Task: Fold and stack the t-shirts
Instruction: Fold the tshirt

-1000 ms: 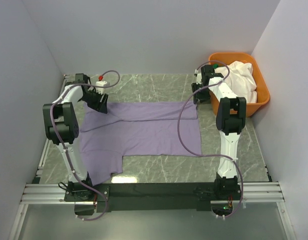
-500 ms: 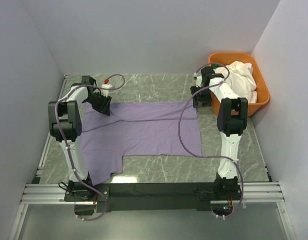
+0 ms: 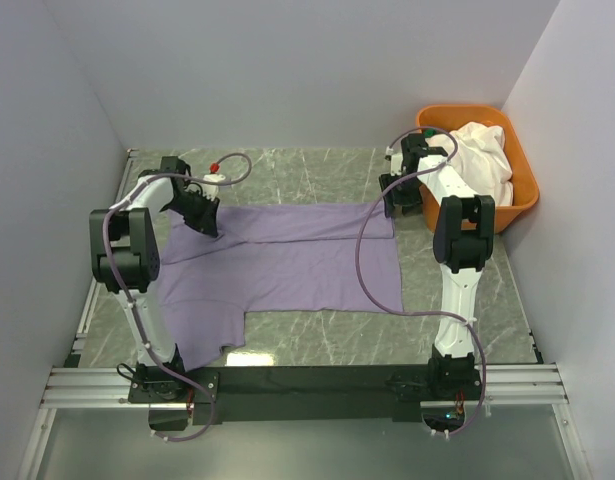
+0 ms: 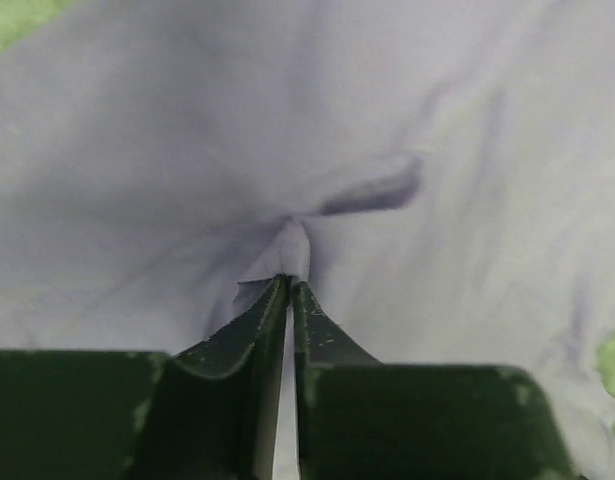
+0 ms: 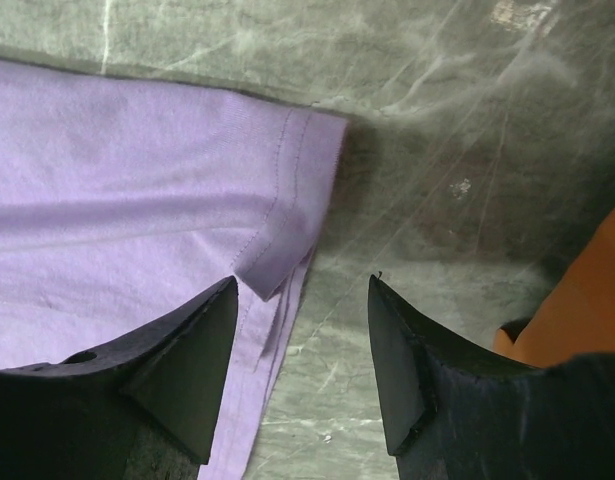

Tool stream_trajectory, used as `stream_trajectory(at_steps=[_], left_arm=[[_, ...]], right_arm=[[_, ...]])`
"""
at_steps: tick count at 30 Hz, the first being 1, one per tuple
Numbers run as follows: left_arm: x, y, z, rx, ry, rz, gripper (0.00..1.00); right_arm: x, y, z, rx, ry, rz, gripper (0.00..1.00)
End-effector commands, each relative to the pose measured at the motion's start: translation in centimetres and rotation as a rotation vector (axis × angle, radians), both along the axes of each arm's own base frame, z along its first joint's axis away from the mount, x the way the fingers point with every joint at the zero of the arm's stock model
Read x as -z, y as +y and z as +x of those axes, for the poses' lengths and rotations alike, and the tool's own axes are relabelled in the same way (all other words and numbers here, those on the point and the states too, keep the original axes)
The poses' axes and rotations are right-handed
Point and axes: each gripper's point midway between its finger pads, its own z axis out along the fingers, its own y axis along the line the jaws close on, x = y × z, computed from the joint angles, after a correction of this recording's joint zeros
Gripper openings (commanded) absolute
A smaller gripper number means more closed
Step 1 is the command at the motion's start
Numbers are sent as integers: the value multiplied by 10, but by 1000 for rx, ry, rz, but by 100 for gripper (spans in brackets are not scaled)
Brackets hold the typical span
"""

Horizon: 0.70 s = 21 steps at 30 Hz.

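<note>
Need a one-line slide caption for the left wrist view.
Left fingers closed on a pinched-up peak of the lavender t-shirt.

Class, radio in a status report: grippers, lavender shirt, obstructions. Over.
Left gripper shut, pinching lavender t-shirt. Right gripper open above its corner, holding nothing. White t-shirt in orange tub; no obstruction visible.

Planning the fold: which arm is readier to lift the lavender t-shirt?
Left: the left gripper pinches the lavender t-shirt; the right gripper hangs open above its corner, holding nothing.
</note>
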Motion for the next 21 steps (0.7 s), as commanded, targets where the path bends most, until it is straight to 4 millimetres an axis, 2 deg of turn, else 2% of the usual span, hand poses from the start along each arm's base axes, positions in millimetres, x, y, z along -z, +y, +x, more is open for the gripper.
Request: stream_trajectory(at_steps=[1, 3, 5, 7, 8, 9, 11, 12, 13, 14, 15, 16, 17, 18, 21], left_arm=[[-42, -17, -15, 68, -68, -73, 11], [-48, -21, -25, 92, -63, -77, 9], [-45, -24, -38, 133, -45, -82, 6], [-38, -26, -60, 185, 1, -76, 4], [-38, -37, -70, 240, 6, -68, 4], [-32, -38, -84, 262, 42, -60, 4], [-29, -37, -97, 325, 47, -38, 5], [-28, -36, -103, 344, 61, -36, 7], [-28, -34, -113, 373, 90, -34, 23], [-29, -32, -115, 372, 99, -31, 31], [-34, -31, -113, 373, 93, -38, 39], [-39, -30, -114, 378, 94, -49, 44], [-46, -26, -105, 342, 75, -68, 46], [-63, -33, -90, 313, 29, -112, 49], [-85, -11, -35, 159, -86, -146, 48]], right_arm=[[-44, 6, 4, -42, -91, 19, 62], [-44, 7, 2, -54, -83, 22, 62], [-44, 8, 0, -64, -80, 27, 62], [-45, 10, -2, -78, -73, 36, 62], [-45, 11, -4, -86, -66, 40, 62], [-46, 12, -5, -92, -60, 49, 62], [-47, 15, -6, -114, -58, 59, 62], [-48, 16, -8, -122, -50, 58, 62], [-48, 17, -9, -135, -48, 57, 62], [-48, 20, -12, -149, -41, 57, 62], [-50, 21, -12, -156, -42, 56, 62], [-51, 27, -14, -179, -40, 55, 62], [-52, 30, -15, -194, -36, 54, 60], [-51, 33, -17, -207, -27, 50, 59], [-47, 49, -19, -262, -29, 13, 52]])
